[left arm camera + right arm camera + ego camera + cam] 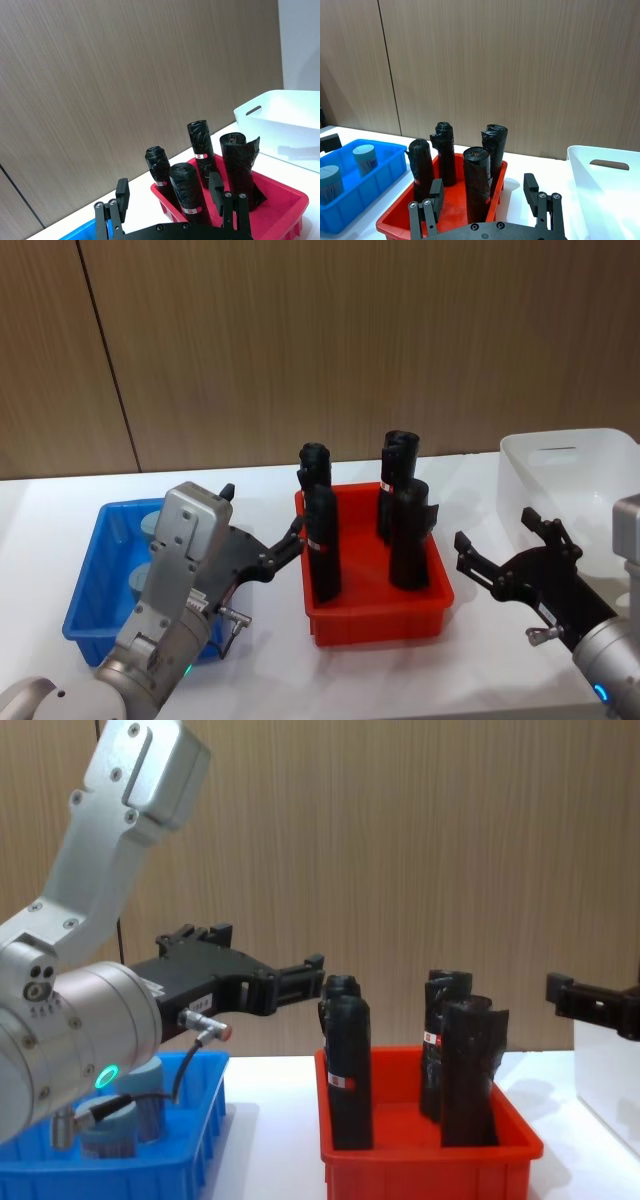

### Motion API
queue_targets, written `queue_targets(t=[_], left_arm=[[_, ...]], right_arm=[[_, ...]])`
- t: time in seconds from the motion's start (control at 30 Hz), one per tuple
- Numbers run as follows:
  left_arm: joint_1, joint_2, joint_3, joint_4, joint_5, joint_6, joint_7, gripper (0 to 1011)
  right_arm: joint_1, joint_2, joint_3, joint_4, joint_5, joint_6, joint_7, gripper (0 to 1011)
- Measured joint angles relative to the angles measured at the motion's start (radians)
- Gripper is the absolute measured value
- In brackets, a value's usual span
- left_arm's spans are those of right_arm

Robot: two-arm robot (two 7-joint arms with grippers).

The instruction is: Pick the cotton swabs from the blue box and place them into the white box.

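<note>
My left gripper [262, 511] hangs over the right side of the blue box [92, 570], jaws wide and empty, pointing at the red bin [380, 625]. The cotton swabs [364, 156] stand upright in the blue box, below my wrist. I'd tilt down, straddle one lid squarely, then squeeze gently. My right gripper [495, 527] waits wide open beside the white box [530, 475].

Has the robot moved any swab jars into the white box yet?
Not yet, it seems. The white box looks empty where it shows. Two jars of cotton swabs sit in the blue box. The left gripper is by the blue box, the right gripper is near the white box, both jaws open and empty. All moving remains.
</note>
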Motion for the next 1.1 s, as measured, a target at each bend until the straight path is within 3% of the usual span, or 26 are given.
queue_targets(t=[1.1], left_arm=[[0.0, 0.0, 0.0, 0.0, 0.0, 0.0, 0.0, 1004]], right_arm=[[0.0, 0.0, 0.0, 0.0, 0.0, 0.0, 0.0, 1001]])
